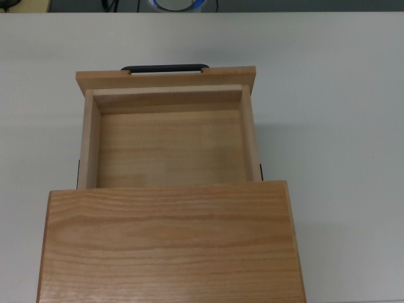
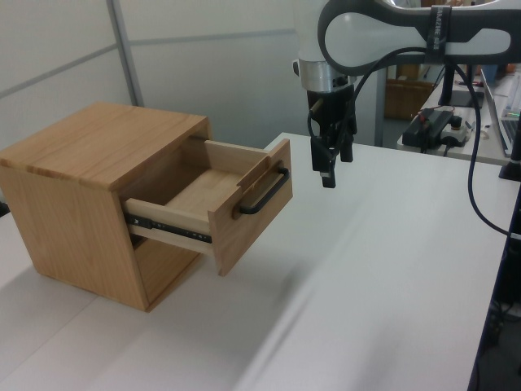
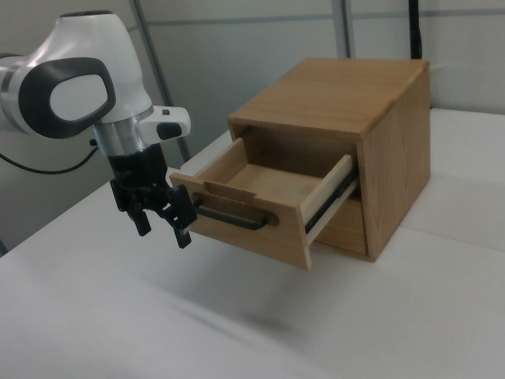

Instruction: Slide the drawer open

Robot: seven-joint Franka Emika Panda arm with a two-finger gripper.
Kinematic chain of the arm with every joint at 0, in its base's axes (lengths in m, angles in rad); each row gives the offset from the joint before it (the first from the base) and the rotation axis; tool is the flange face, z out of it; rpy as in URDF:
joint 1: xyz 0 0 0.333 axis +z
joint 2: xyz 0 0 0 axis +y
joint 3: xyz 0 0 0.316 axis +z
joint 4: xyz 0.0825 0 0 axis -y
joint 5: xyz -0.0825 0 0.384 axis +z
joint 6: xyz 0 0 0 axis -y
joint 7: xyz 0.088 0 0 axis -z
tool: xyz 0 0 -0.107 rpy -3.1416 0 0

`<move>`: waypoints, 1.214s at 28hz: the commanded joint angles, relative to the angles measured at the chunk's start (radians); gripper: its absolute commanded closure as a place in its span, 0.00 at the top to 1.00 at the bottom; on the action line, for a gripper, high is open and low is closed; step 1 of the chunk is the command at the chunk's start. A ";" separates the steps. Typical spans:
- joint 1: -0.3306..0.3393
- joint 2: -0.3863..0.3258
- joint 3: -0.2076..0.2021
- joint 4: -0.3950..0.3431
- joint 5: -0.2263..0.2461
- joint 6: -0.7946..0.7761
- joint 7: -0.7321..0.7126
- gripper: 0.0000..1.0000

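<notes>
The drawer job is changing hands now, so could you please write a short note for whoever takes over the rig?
Gripper: open, holding nothing, in the air in front of the handle, apart from it; out of the top view.
Drawer: slid well out of the cabinet, empty inside, side rail showing.
Done: the drawer stands open.
Left: probably nothing on the drawer; if anything, park the arm clear of the front panel.

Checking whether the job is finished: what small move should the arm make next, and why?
Probably just lift a little further away. The light wooden drawer already stands pulled well out, and the gripper hangs apart from its thin black bar handle, holding nothing.
</notes>
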 commanded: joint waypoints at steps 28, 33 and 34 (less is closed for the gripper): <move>-0.032 0.086 -0.009 0.125 -0.014 -0.120 -0.050 1.00; -0.038 0.100 -0.009 0.150 -0.014 -0.120 -0.048 1.00; -0.038 0.103 -0.009 0.151 -0.014 -0.121 -0.045 1.00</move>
